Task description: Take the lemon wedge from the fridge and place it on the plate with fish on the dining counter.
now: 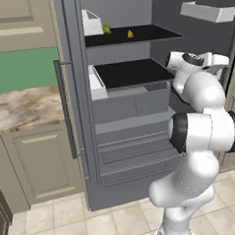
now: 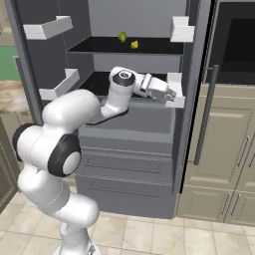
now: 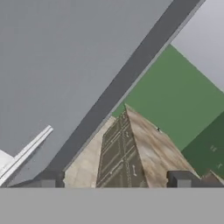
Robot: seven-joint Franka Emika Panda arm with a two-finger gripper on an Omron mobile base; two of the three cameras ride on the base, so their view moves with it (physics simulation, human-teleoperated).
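Fridge (image 1: 125, 138), doors open, dark shelves exposed. Lemon wedge (image 1: 130, 34): upper shelf, nearer the front edge, a greenish item (image 1: 106, 28) just beside it toward the white bin (image 1: 91, 22). Hand (image 2: 169, 94): level with the lower shelf, by the door bin (image 2: 175, 89), fingers (image 3: 181, 178) spread wide, holding nothing. Risk, as judged: the hand sits below the wedge's shelf; rising carelessly could strike the shelf's front edge, or the reach could knock or take the greenish neighbour instead.

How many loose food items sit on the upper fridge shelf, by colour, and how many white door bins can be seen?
Bright yellow wedge: 1, the lemon wedge
Yellow-green item: 1, the yellow-green item
White bins: 4, the white door bins
Total: 6
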